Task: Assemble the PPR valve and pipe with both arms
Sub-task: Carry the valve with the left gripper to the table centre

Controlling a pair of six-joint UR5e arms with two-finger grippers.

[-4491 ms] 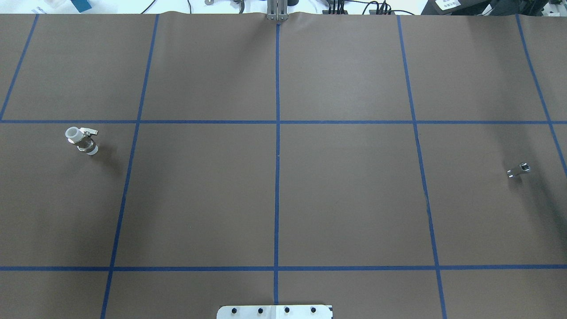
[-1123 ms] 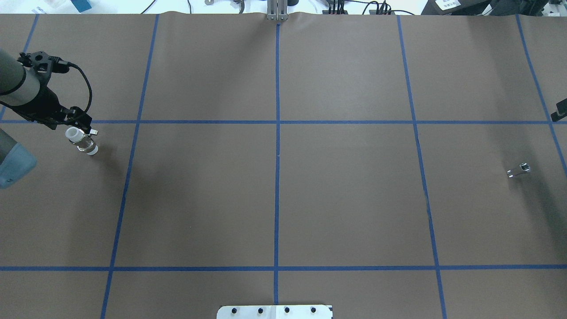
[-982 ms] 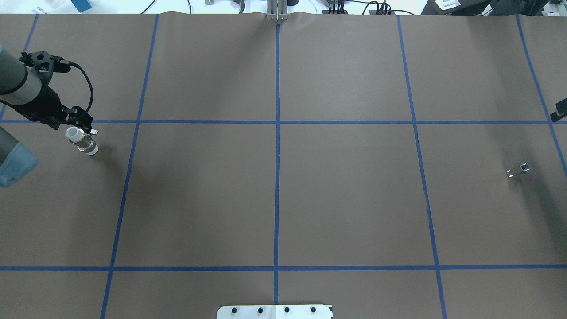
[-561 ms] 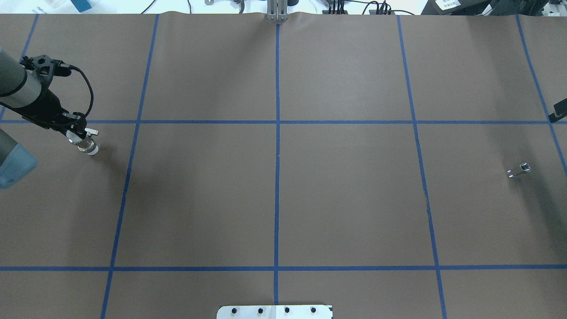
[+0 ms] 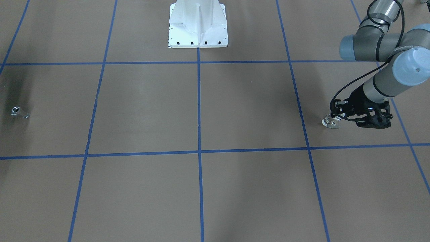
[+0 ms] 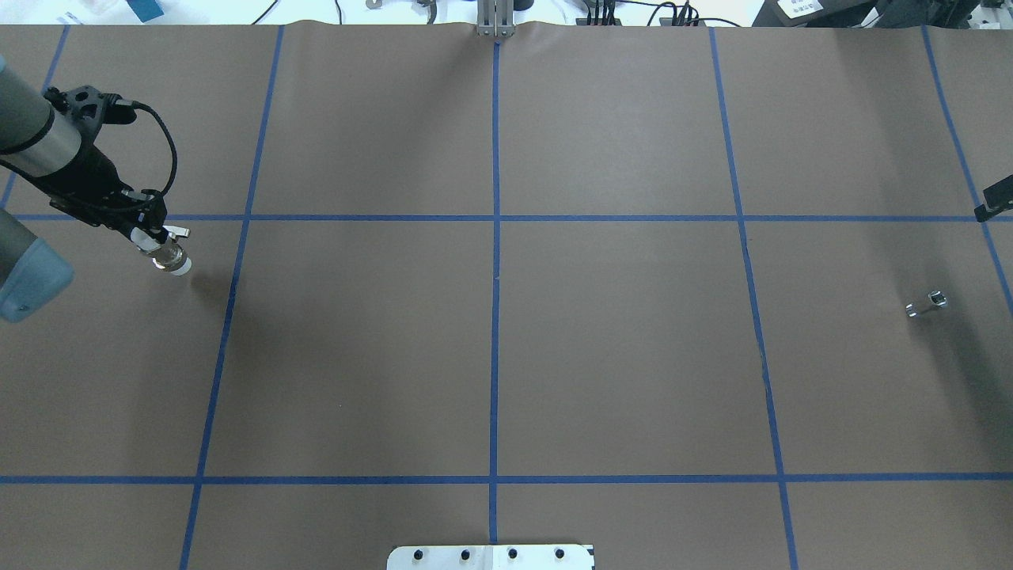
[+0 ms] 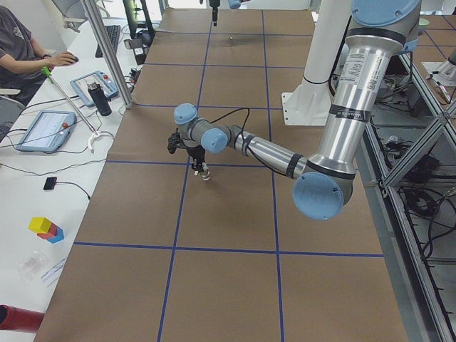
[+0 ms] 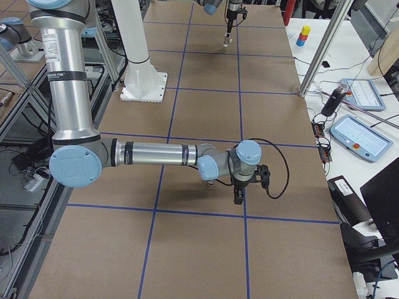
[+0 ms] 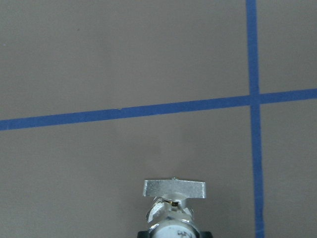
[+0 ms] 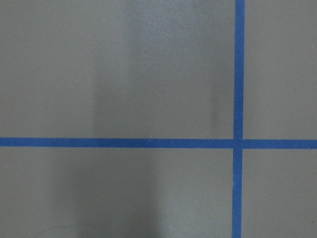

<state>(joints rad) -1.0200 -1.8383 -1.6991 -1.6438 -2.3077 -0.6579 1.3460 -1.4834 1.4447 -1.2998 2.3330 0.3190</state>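
— Where is the PPR valve point(image 6: 168, 255)?

— Far out on the robot's left of the white pedestal point(image 5: 198, 23), and forward of it. The left arm point(image 6: 36, 146) reaches down to it, and the left jaws are clamped on its upper white end.

— Is it upright?

— Roughly. The flat lever handle point(image 9: 174, 188) sticks out sideways just below the jaws, and the other white end is lowest. Its shadow lies apart from it on the bench point(image 6: 617, 356), so it seems to hang clear of the surface, though I can't be certain.

— And the pipe point(image 6: 926, 304)?

— On the opposite side of the pedestal, far out on the robot's right. It stands upright on the bench by itself, well apart from the valve.

— Is the right arm point(image 8: 156, 152) on it?

— Not touching it. Seen from the right end, that arm stretches low over the bench, away from the pedestal, with the right jaws pointing down. In the overhead view only a black tip of it shows at the edge, farther from the pedestal than the pipe. Its wrist camera shows just brown bench and blue tape point(image 10: 239, 119). Whether the right jaws are wide or narrow, I cannot tell.
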